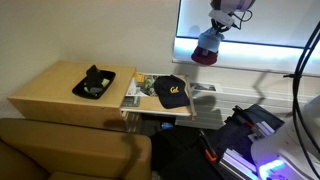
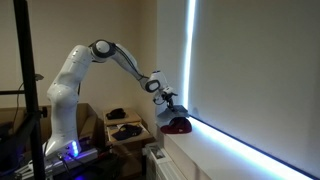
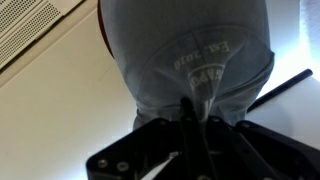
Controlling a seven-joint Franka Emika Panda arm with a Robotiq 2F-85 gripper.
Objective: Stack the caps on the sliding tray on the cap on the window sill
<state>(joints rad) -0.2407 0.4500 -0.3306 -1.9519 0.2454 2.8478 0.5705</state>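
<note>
My gripper (image 1: 213, 30) is shut on the crown of a grey cap (image 1: 205, 45) and holds it at the window sill (image 1: 255, 70). A dark red part (image 1: 203, 59) shows under it; I cannot tell whether it is the brim or a second cap. In the wrist view the grey cap (image 3: 185, 50) fills the frame and its fabric is pinched between the fingers (image 3: 190, 125). In an exterior view the gripper (image 2: 167, 104) is just above a dark red cap shape (image 2: 178, 125) on the sill (image 2: 205, 148). A black cap with a yellow logo (image 1: 170, 91) lies on the sliding tray (image 1: 137, 101).
A wooden side table (image 1: 45, 92) holds a black object (image 1: 93, 82). A brown couch (image 1: 70, 150) fills the front. Black cables (image 1: 305, 55) hang on the right next to the bright window (image 1: 265, 20). The robot base (image 2: 62, 120) stands on a lit stand.
</note>
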